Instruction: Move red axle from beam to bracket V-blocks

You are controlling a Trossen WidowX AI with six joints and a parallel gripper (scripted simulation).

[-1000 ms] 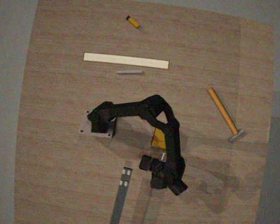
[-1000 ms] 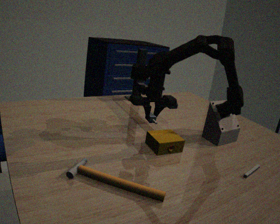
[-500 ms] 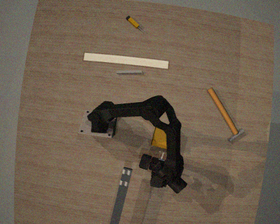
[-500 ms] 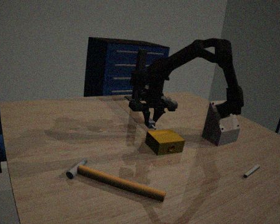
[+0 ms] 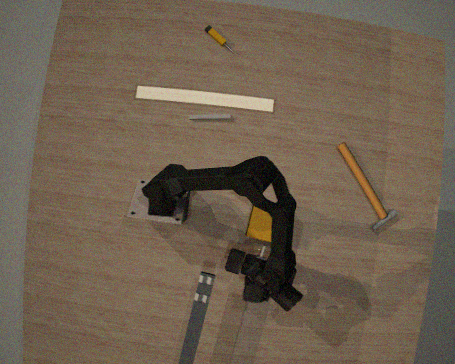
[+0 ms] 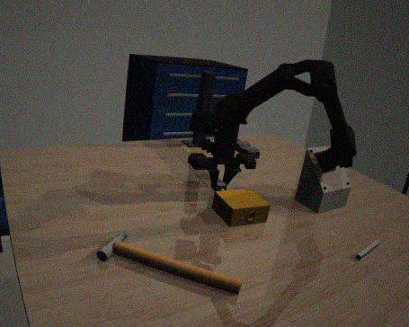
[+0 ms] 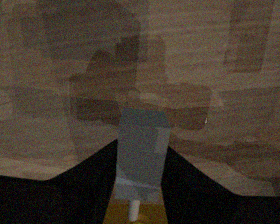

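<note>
Top view showed me the hammer [image 5: 362, 181] [image 6: 177, 265] near the tabletop's [image 5: 85, 310] [image 6: 76, 292] [image 7: 192, 40] right edge. My gripper [image 5: 263, 254] [image 6: 219, 183] [image 7: 140, 147] grasped a grey block [image 6: 221, 185] [image 7: 142, 150] beside the yellow beam [image 5: 259, 225] [image 6: 242, 200] [image 7: 158, 214].

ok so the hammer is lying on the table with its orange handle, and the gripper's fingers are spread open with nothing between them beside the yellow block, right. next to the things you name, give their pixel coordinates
Not quite: the wrist view shows the fingers closed on a grey block [image 7: 142, 155]. The rest stands.

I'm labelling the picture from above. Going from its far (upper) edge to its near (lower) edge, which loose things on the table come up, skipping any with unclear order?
Small screwdriver → pale strip → thin grey rod → yellow block → dark grey strip.
</note>
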